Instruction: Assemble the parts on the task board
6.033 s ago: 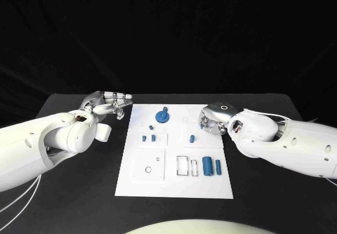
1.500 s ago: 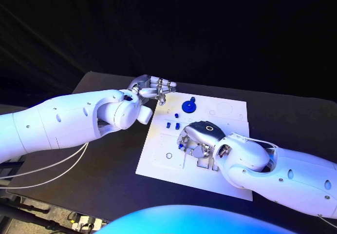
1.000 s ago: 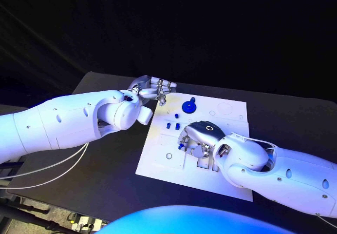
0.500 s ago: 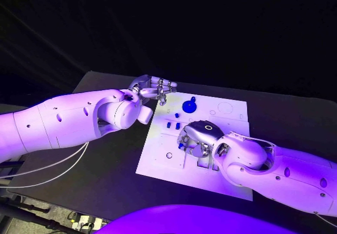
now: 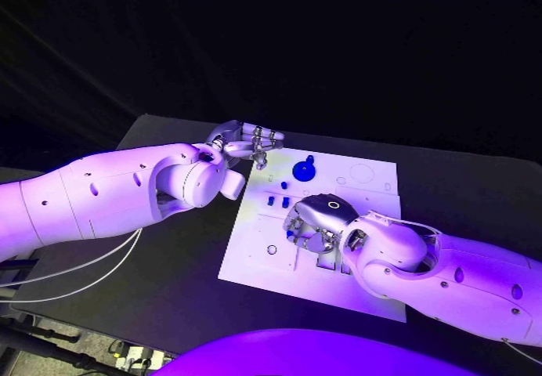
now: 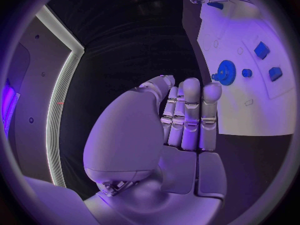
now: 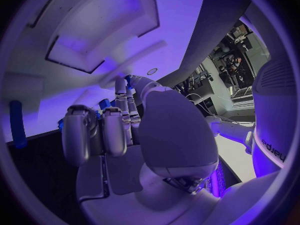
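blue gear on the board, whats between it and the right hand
In the head view, small blue parts stand on the task board between the blue gear and the right hand.

Black table [image 5: 169, 266], matte surface, far left corner visible near the left arm. Carries one white task board [image 5: 254, 270], lying flat at mid-table and square to the table edges, with one short end toward the far edge and the other toward the near edge. Bare black surface left and right of the board.
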`<action>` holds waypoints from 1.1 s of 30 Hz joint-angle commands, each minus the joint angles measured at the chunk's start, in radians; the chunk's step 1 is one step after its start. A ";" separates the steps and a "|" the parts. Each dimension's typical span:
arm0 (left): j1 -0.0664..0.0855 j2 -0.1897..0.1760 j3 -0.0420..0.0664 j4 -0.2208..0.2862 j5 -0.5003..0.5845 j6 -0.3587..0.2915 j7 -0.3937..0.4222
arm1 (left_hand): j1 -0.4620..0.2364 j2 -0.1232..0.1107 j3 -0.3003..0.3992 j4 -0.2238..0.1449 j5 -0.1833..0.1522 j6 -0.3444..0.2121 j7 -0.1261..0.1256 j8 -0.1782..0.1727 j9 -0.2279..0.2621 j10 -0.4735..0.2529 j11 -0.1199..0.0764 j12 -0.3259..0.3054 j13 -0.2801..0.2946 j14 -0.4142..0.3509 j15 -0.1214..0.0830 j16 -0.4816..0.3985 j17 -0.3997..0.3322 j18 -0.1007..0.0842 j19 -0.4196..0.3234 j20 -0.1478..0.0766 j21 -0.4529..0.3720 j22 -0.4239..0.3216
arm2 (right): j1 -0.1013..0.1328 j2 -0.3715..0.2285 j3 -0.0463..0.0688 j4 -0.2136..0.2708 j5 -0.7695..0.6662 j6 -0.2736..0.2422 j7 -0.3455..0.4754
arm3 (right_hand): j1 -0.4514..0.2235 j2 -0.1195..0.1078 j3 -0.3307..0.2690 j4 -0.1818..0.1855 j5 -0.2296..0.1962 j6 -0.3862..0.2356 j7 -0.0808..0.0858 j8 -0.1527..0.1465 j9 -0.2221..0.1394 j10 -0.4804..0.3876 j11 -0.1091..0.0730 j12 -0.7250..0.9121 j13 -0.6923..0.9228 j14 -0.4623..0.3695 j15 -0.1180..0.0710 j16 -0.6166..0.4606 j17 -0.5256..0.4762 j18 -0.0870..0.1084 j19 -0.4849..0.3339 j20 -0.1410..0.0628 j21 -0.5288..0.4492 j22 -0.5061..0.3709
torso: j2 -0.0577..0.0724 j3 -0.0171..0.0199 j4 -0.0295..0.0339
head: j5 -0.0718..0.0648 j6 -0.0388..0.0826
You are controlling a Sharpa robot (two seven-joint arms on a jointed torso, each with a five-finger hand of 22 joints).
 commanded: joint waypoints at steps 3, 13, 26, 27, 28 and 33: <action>0.001 0.001 0.001 0.003 -0.001 0.016 0.001 | 0.000 0.012 -0.001 -0.007 -0.002 -0.010 0.001 -0.002 -0.002 -0.010 0.002 0.005 0.001 -0.005 0.000 -0.004 -0.003 0.018 -0.007 0.001 -0.003 -0.002 | -0.002 -0.002 -0.002 -0.002 -0.006 -0.002 -0.014 | -0.014 -0.006 -0.012 -0.001 0.001 -0.026 0.001 -0.014 -0.006 -0.013 0.002 -0.005 -0.004 0.051 0.009 0.004 0.002 -0.010 0.008 0.007 -0.008 0.183 | 0.000 0.0005 0.0000 | -0.002 0.001; 0.001 -0.001 0.001 0.003 -0.003 0.018 -0.001 | 0.000 0.012 -0.001 -0.007 -0.002 -0.010 0.001 -0.002 -0.002 -0.010 0.002 0.005 0.001 -0.005 0.000 -0.004 -0.003 0.018 -0.007 0.001 -0.003 -0.002 | -0.003 -0.026 -0.002 0.025 -0.020 -0.039 -0.032 | -0.023 -0.015 -0.023 -0.005 -0.005 -0.073 -0.001 -0.017 -0.017 -0.023 0.001 -0.002 -0.003 0.050 0.010 0.006 0.001 -0.009 0.006 0.010 -0.014 0.182 | 0.000 0.0008 0.0004 | -0.005 0.004; 0.001 -0.012 0.000 0.005 -0.004 0.019 0.000 | 0.000 0.012 -0.001 -0.007 -0.003 -0.011 0.001 -0.002 -0.002 -0.011 0.003 0.006 0.001 -0.006 0.001 -0.005 -0.004 0.018 -0.007 0.001 -0.004 -0.002 | 0.058 -0.214 0.014 0.173 0.060 -0.037 -0.017 | -0.018 -0.015 -0.037 -0.015 -0.012 -0.014 0.004 0.018 -0.003 -0.026 0.005 0.002 0.002 0.036 0.012 -0.028 -0.052 0.005 -0.026 0.011 -0.080 0.157 | -0.003 -0.0009 -0.0036 | -0.037 0.027; 0.001 -0.013 0.000 0.006 -0.004 0.020 0.000 | 0.000 0.012 -0.001 -0.007 -0.003 -0.011 0.001 -0.002 -0.002 -0.011 0.003 0.006 0.001 -0.006 0.001 -0.005 -0.004 0.018 -0.007 0.001 -0.004 -0.002 | 0.070 -0.231 0.015 0.177 0.073 -0.035 -0.011 | -0.019 -0.018 -0.040 -0.015 -0.013 -0.012 0.005 0.018 -0.002 -0.027 0.006 0.002 0.002 0.034 0.013 -0.031 -0.058 0.008 -0.033 0.011 -0.094 0.152 | -0.002 -0.0008 -0.0036 | -0.044 0.031; 0.001 -0.013 -0.001 0.006 -0.004 0.021 0.001 | 0.000 0.012 -0.001 -0.007 -0.003 -0.011 0.001 -0.002 -0.002 -0.011 0.003 0.006 0.001 -0.006 0.001 -0.005 -0.004 0.018 -0.007 0.001 -0.004 -0.002 | 0.082 -0.246 0.016 0.179 0.083 -0.033 -0.006 | -0.023 -0.025 -0.045 -0.014 -0.014 -0.012 0.007 0.018 -0.002 -0.031 0.007 0.000 0.002 0.032 0.015 -0.036 -0.064 0.011 -0.041 0.012 -0.109 0.146 | -0.003 -0.0010 -0.0042 | -0.050 0.034; 0.001 -0.013 -0.001 0.005 -0.004 0.023 0.002 | 0.000 0.012 -0.001 -0.007 -0.003 -0.011 0.001 -0.002 -0.002 -0.011 0.003 0.006 0.001 -0.006 0.001 -0.005 -0.004 0.018 -0.007 0.001 -0.004 -0.002 | 0.123 -0.294 0.017 0.169 0.070 -0.005 0.002 | -0.036 -0.045 -0.082 -0.012 -0.008 -0.025 0.016 0.008 -0.005 -0.064 0.018 -0.005 -0.004 0.026 0.025 -0.049 -0.083 0.017 -0.058 0.019 -0.142 0.134 | -0.006 -0.0017 -0.0063 | -0.072 0.046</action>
